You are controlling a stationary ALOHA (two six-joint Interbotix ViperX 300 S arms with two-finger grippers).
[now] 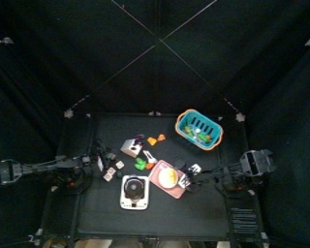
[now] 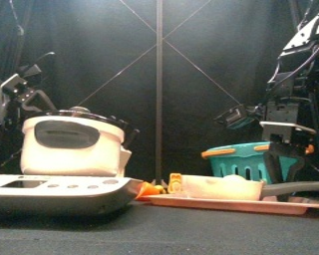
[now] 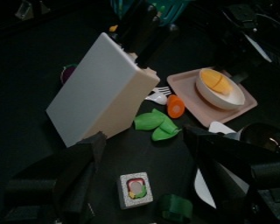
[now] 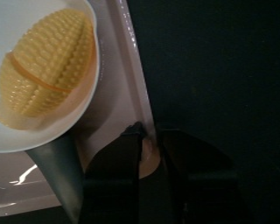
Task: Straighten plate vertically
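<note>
The plate [image 1: 172, 181] lies flat, skewed diagonally; right gripper [image 4: 140, 144] pinches its rim.

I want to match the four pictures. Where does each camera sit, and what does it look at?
Top: above, looking down at the table; both arms show.
Front: table edge, looking level; arms hang behind.
Left wrist: sees a white box; its jaws show below.
Right wrist: close over the plate; its jaws straddle the rim.
Shared: the plate appears in all.
</note>
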